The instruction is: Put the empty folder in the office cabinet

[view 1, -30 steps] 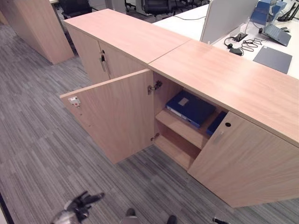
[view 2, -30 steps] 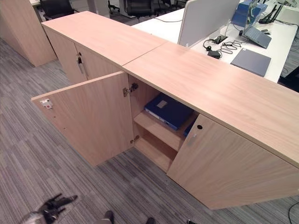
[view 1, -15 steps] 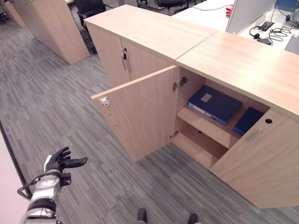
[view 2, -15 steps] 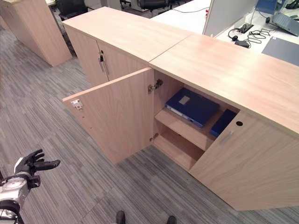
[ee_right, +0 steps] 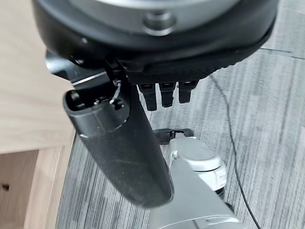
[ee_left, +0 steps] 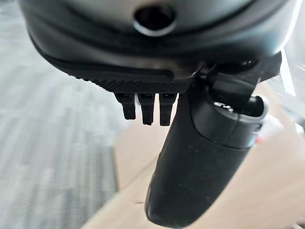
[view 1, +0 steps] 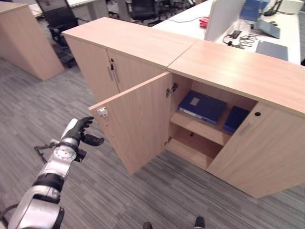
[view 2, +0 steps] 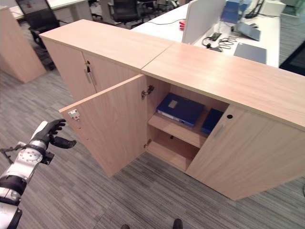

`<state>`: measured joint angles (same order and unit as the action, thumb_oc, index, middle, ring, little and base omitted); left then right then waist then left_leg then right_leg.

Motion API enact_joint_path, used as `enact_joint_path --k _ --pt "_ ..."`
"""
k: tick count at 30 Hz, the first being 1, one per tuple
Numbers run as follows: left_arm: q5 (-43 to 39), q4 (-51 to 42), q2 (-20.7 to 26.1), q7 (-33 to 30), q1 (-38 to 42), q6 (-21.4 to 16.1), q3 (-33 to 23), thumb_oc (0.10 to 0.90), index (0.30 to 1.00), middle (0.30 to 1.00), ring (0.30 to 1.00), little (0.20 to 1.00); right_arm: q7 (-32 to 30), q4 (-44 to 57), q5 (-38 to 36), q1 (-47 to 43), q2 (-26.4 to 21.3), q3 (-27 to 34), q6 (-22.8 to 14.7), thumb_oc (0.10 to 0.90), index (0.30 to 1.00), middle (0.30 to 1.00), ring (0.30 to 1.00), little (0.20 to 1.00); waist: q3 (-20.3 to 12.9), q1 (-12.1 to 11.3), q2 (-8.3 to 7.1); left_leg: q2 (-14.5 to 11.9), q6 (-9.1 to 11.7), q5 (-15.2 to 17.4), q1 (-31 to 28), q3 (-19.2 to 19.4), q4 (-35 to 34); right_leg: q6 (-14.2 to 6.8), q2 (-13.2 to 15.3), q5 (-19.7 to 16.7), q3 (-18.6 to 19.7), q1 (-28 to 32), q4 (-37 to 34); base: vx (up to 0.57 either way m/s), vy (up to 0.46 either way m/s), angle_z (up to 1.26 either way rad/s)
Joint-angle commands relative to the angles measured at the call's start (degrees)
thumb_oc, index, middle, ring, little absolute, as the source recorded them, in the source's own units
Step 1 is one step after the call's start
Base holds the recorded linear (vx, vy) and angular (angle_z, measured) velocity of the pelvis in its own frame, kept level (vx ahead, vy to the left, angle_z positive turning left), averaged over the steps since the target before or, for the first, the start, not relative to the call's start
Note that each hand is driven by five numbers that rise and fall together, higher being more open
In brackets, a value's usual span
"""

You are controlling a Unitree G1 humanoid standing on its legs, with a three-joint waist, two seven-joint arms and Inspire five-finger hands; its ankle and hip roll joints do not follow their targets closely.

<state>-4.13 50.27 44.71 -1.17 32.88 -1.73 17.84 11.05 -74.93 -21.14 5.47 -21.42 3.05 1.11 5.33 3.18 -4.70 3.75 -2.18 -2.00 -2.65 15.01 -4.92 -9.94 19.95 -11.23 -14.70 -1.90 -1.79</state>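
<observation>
Now the left hand (view 1: 80,134) hovers at the lower left, fingers relaxed and empty, just beside the open cabinet door's (view 1: 138,119) free edge. Right hand (ee_right: 143,143) also loose and empty; blue folder (view 1: 202,106) lies flat on the cabinet's (view 1: 248,71) upper shelf, centre frame, bare carpet (view 1: 157,195) below.

The cabinet (view 1: 224,71) and its open door (view 1: 138,119) are pale wood-grain. Two folders (view 1: 202,106) inside are dark blue. The carpet (view 1: 28,114) is grey, streaked with fine stripes.
</observation>
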Motion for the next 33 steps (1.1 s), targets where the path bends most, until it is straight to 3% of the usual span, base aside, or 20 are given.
enact_joint_path --k 1,4,6,8,10,15,17,18,19,22,27,30,31,33 --pt "1.1 1.0 1.9 -2.3 11.8 -4.3 -1.2 0.8 0.9 0.9 0.9 0.9 0.2 -4.4 -1.6 -1.7 -5.7 0.7 -0.1 0.8 0.9 0.9 0.9 0.9 -0.9 -0.4 2.74 -1.5 1.9 6.3 -1.2 -3.2 -0.1 -5.1 3.0 -5.4 0.0 2.6 0.6 0.02 0.071 -0.24" --pt "1.7 1.5 0.7 -2.4 14.3 -4.1 0.4 0.8 0.9 0.9 0.9 0.9 0.4 -5.0 -1.7 -1.8 -6.3 1.1 0.1 0.8 0.9 0.9 0.9 0.9 -1.2 -0.1 2.43 -1.3 1.7 6.6 -1.6 -2.7 -0.1 -5.1 3.1 -6.9 -0.1 2.4 0.3 0.01 0.05 -0.07" --pt "0.8 10.8 -2.6 -1.4 20.9 -3.5 3.9 0.8 0.9 0.9 0.9 0.9 0.5 -6.2 -2.0 -2.5 -8.0 1.6 0.6 0.8 0.9 0.9 0.9 0.9 -1.6 1.2 2.22 -1.1 1.5 7.1 -2.4 -2.0 -0.1 -5.1 3.1 -8.4 -0.1 2.4 -0.2 0.01 0.053 -0.03" --pt "0.8 10.9 -2.6 -1.4 21.1 -3.5 4.0 0.8 0.9 0.9 0.9 0.9 0.5 -6.2 -1.9 -2.5 -7.9 1.7 0.6 0.8 0.9 0.9 0.9 0.9 -1.7 1.2 2.11 -1.0 1.5 6.9 -2.1 -1.9 -0.1 -5.1 3.2 -8.5 0.0 2.2 -0.2 0.0 0.018 -0.13" --pt "-1.6 17.3 -5.9 -0.4 24.8 -3.2 4.9 0.8 0.9 0.9 0.9 0.9 0.4 -7.2 -2.1 -3.3 -9.1 1.8 1.1 0.8 0.9 0.9 0.9 0.9 -2.0 2.2 2.07 -0.9 1.4 7.3 -2.7 -1.6 -0.1 -5.1 3.0 -9.3 0.2 2.1 -0.3 0.01 0.035 -0.19" --pt "-3.8 16.0 -11.2 0.7 26.6 -3.2 6.2 0.8 0.9 0.9 0.9 0.9 0.8 -9.2 -2.8 -3.9 -10.4 2.3 1.8 0.8 0.9 0.9 0.9 0.9 -2.6 2.9 1.84 -0.8 1.2 7.4 -2.7 -1.2 -0.1 -5.1 3.0 -10.1 0.0 1.5 -0.7 0.0 -0.005 0.0" --pt "-5.7 1.1 -15.9 2.4 22.1 -4.8 7.5 0.8 0.9 0.9 0.9 0.9 0.9 -9.9 -3.7 -3.8 -10.6 3.4 1.8 0.8 0.9 0.9 0.9 0.9 -2.3 2.2 1.59 -0.8 1.2 7.6 -2.8 -1.9 -0.1 -5.1 3.2 -9.8 -1.4 2.2 -0.9 -0.01 -0.029 0.18" --pt "-5.7 0.9 -15.8 2.4 22.0 -4.7 7.4 0.8 0.9 0.9 0.9 0.9 0.9 -9.9 -3.6 -3.8 -10.6 3.4 1.8 0.8 0.9 0.9 0.9 0.9 -2.5 2.2 1.52 -0.7 1.2 7.5 -2.6 -1.8 -0.1 -5.1 3.2 -9.9 -1.3 2.0 -0.9 -0.02 -0.028 0.16" --pt "-6.9 -6.2 -17.2 3.6 19.0 -5.2 7.8 0.8 0.9 0.9 0.9 0.9 0.9 -10.1 -3.9 -3.8 -10.7 4.0 1.8 0.8 0.9 0.9 0.9 0.9 -2.4 1.8 1.38 -0.6 1.1 7.6 -2.5 -2.2 -0.1 -5.1 3.4 -9.7 -2.0 2.1 -0.9 -0.02 -0.033 0.06" --pt "-11.3 -27.3 -20.5 13.5 6.1 -5.6 10.8 0.8 0.9 0.9 0.9 0.9 2.2 -11.9 -3.1 -4.9 -11.5 6.3 2.2 0.8 0.9 0.9 0.9 0.9 -1.4 0.0 1.34 -0.8 1.2 8.2 -2.8 -3.7 0.0 -5.1 3.3 -8.3 -3.8 3.1 -1.2 -0.02 -0.067 0.09" --pt "-16.4 -40.7 -21.0 20.3 -5.5 -4.9 12.6 0.8 0.9 0.9 0.9 0.9 3.5 -10.9 -4.0 -8.1 -12.0 6.7 1.6 0.8 0.9 0.9 0.9 0.9 -0.9 -2.4 1.46 -1.6 1.6 8.1 -2.8 -3.4 0.1 -5.1 2.9 -5.3 -5.2 3.5 -1.9 0.01 -0.104 0.13" --pt "-17.6 -43.5 -21.1 21.7 -8.4 -4.9 13.2 0.8 0.9 0.9 0.9 0.9 3.6 -10.4 -4.9 -9.2 -12.4 6.4 0.9 0.8 0.9 0.9 0.9 0.9 -0.7 -3.2 1.44 -2.4 1.9 8.0 -3.0 -3.3 0.1 -5.1 2.4 -3.8 -5.5 3.9 -1.8 0.03 -0.153 -0.06" --pt "-20.3 -45.1 -21.9 21.4 -9.1 -3.5 16.3 0.8 0.9 0.9 0.9 0.9 -0.6 -8.7 -7.4 -15.3 -8.0 0.9 -1.2 0.8 0.9 0.9 0.9 0.9 -0.8 -4.0 1.16 -3.0 2.1 7.7 -3.5 -3.5 0.1 -5.1 1.8 -2.5 -5.4 4.3 -1.7 0.05 -0.195 -0.09" --pt "-20.7 -45.4 -22.5 22.2 -7.1 -3.9 17.3 0.8 0.9 0.9 0.9 0.9 -0.2 -4.4 -6.3 -17.7 -5.1 -2.7 -0.5 0.8 0.9 0.9 0.9 0.9 -0.9 -3.7 1.09 -4.0 2.8 7.2 -3.6 -3.5 0.1 -5.1 1.1 -0.4 -5.2 4.6 -1.9 0.04 -0.225 -0.24"
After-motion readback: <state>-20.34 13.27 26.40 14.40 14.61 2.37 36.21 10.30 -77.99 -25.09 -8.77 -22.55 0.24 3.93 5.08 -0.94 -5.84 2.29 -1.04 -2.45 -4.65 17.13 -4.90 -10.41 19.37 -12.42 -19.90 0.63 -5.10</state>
